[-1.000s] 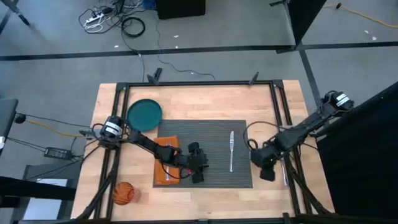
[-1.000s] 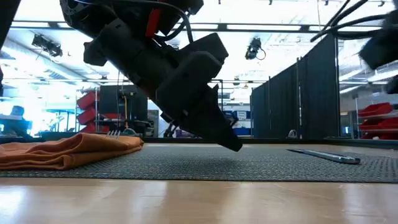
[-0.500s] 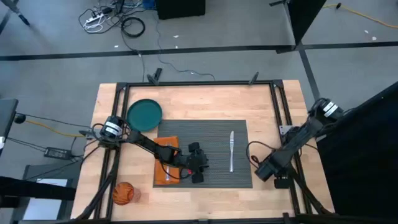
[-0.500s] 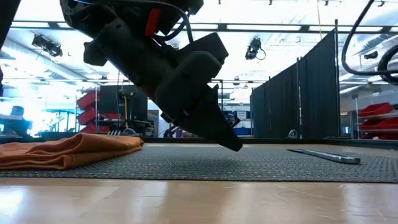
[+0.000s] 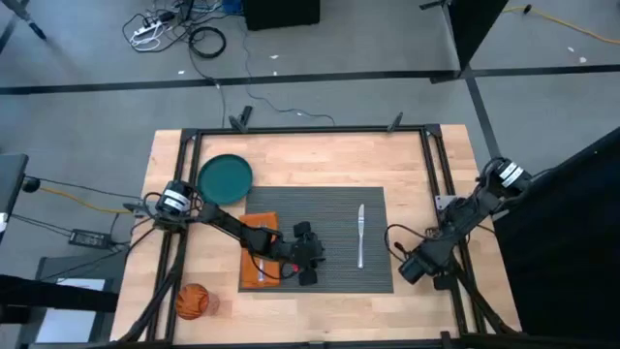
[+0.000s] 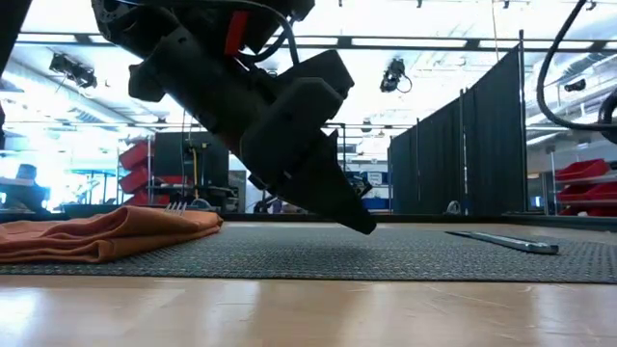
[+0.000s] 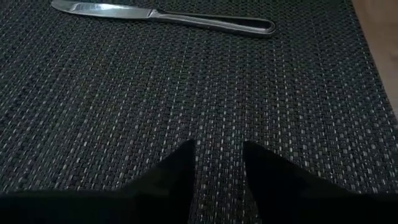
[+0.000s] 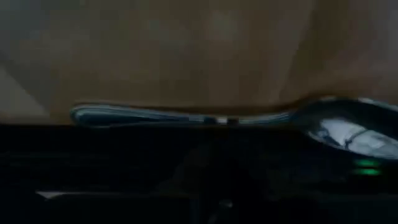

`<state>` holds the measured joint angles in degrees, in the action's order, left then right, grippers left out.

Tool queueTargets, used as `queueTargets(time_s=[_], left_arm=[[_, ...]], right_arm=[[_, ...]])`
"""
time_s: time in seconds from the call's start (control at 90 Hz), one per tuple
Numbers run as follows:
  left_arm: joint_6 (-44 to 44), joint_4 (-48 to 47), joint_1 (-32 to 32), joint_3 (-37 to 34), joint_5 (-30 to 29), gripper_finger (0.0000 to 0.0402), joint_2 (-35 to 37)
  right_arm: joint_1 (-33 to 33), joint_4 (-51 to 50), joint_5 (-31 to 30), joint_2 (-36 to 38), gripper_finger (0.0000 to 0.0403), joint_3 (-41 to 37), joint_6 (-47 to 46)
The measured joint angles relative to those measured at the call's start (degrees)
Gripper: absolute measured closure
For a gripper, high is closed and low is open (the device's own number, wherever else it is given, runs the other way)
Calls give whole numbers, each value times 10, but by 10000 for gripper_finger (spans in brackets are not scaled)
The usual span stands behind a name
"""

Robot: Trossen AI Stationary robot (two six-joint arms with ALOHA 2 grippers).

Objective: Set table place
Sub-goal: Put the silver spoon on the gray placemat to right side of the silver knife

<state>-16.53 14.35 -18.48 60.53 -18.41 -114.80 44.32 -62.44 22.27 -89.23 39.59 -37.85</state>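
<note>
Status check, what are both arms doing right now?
Left tool low over the placemat, fingers slightly apart, empty. Right tool at the table's right edge, spoon close before it. Knife on mat.

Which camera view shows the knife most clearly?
The left wrist view: the knife lies whole and close on the placemat. The high view shows it small, lying lengthwise on the mat. The low view shows it edge-on, as a thin strip. The right wrist view does not show it.

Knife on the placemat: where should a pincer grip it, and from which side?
Probably across the narrow handle of the knife, coming straight down from above: it lies flat on the placemat, long and thin, with bare mat along both sides.
</note>
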Motion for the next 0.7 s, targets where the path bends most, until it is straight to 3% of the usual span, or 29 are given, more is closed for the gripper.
queueTargets(time_s=[0.389, 0.7], left_arm=[[-2, 0, 0, 0, 7, 280, 0], [-2, 0, 0, 0, 7, 280, 0]], right_arm=[[10, 65, -41, -15, 383, -8, -39], [-2, 69, -166, -15, 383, 53, -47]])
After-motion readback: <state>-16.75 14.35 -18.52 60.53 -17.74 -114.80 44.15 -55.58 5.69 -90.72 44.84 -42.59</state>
